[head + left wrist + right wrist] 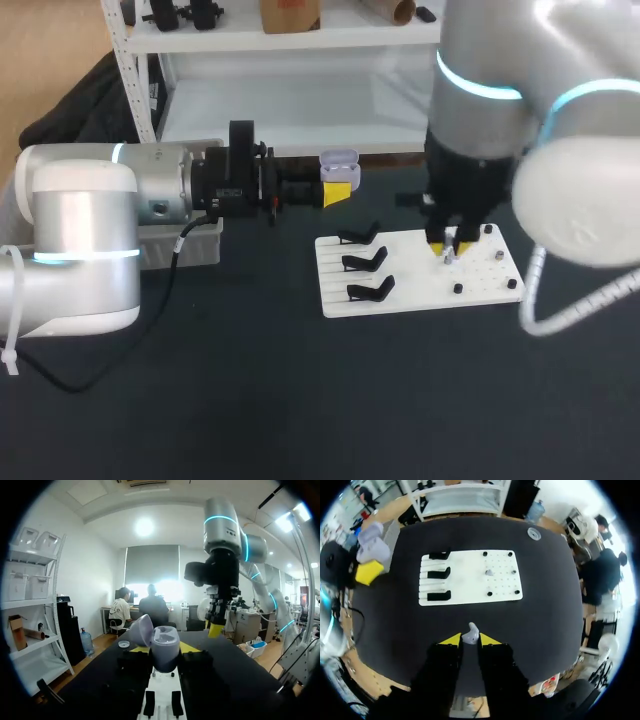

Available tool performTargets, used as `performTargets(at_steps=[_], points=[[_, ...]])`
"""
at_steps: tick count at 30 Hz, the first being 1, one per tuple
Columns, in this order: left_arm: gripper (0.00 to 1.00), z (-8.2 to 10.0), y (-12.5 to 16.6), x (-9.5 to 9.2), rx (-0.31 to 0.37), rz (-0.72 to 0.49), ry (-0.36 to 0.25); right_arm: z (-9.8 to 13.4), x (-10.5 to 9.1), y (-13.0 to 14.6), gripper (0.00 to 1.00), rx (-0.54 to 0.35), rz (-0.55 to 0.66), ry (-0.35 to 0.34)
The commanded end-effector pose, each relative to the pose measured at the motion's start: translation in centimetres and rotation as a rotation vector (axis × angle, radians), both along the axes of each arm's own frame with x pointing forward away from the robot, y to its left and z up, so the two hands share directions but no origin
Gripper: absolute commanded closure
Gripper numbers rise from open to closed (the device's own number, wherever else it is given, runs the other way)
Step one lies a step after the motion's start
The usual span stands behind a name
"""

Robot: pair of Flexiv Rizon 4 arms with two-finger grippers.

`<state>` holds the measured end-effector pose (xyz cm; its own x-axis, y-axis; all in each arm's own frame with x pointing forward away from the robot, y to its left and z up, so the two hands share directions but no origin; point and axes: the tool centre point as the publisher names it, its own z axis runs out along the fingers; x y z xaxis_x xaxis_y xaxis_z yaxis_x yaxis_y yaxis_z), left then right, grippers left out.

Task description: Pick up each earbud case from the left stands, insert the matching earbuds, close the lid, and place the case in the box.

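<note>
Fingers of the left gripper (340, 180) are closed on the rounded body of a lavender plastic earbud case (165, 647), one yellow tip on each side, holding it in the air over the black table (250, 400), beside the white pegboard tray (420, 295), with its hinged lid (142, 630) standing open. The right gripper (470, 640) has its fingers narrowed onto a small pale lavender earbud (470, 632), pinched between the yellow tips above the tray's far end. A second earbud (489, 572) lies on the tray among the black pegs, and the three black hooked stands (365, 262) on the tray's left side show nothing on them. A grey bin (195, 248), partly hidden behind the left arm, is probably the box for finished cases. The case looks light, hard and glossy, so it is likely to slip or twist if pressed off centre; the grip across its lower shell, clear of the hinge, seems the right one, since it leaves the wells open. The earbud is tiny and smooth and could pop out of a tight pinch, so it probably wants a light hold on its stem and a straight seating. The lid's hinge looks like the most fragile part.
</note>
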<state>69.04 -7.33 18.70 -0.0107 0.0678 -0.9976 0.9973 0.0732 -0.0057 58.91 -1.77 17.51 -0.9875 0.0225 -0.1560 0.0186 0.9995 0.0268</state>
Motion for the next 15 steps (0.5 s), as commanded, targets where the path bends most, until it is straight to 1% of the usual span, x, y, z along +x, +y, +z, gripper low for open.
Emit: performTargets(at_steps=[1, 3, 4, 15], points=[[1.0, 0.0, 0.0, 0.0, -0.002, 0.002, -0.002, 2.6, 0.7, 1.6, 1.0, 0.11, -0.325, 0.121], [1.0, 0.0, 0.0, 0.0, -0.002, 0.002, -0.002, 3.4, 0.5, 2.4, 1.0, 0.082, -0.386, 0.135], [1.0, 0.0, 0.0, 0.0, -0.002, 0.002, -0.002, 4.0, 0.4, 2.9, 1.0, 0.072, -0.388, 0.121], [1.0, 0.0, 0.0, 0.0, -0.002, 0.002, -0.002, 4.0, 0.4, 2.9, 1.0, 0.072, -0.388, 0.121]])
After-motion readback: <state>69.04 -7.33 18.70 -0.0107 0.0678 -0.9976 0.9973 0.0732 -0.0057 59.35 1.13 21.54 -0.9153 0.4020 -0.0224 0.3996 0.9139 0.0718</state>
